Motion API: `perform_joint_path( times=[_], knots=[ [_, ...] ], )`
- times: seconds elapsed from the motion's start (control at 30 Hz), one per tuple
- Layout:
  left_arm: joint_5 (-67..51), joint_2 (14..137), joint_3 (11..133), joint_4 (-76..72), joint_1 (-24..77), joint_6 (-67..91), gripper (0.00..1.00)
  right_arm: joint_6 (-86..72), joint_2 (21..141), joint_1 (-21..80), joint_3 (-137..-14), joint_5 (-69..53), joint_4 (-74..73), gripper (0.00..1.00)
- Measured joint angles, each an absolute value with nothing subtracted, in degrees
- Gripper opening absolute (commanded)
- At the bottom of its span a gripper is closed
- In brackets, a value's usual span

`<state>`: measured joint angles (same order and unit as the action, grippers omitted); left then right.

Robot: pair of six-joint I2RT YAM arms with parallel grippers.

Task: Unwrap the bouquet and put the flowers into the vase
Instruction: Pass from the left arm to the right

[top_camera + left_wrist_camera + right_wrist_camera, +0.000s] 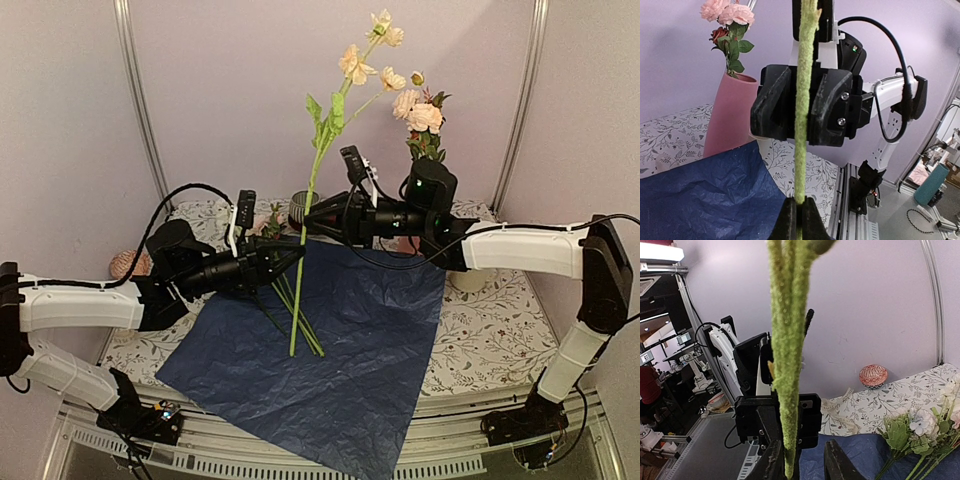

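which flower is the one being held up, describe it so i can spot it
Start at the blue paper spread on the table. Above its middle stands one flower, a long green stem reaching up to cream-peach blooms. The other stems lie flat on the paper and the roses sit in the vase; only this one stands nearly upright.
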<state>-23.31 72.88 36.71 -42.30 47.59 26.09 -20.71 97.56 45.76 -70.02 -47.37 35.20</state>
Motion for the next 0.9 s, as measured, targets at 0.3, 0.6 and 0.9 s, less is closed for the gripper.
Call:
perform_joint_path(
  times=[0.3,0.6,0.9],
  knots=[
    [-23.31,72.88,36.73,-42.26,47.64,25.65,0.00,-21.74,98.13,45.76,-70.81,-48.69,36.32,0.21],
    [-23.33,73.52,37.12,-42.15,47.64,25.47,0.04,-21.98,98.13,45.76,-70.85,-48.88,36.58,0.10],
    [-23.51,73.56,37.28,-42.06,47.99,24.99,0.81,-21.06,96.51,45.76,-68.49,-45.06,36.82,0.02]
  ],
)
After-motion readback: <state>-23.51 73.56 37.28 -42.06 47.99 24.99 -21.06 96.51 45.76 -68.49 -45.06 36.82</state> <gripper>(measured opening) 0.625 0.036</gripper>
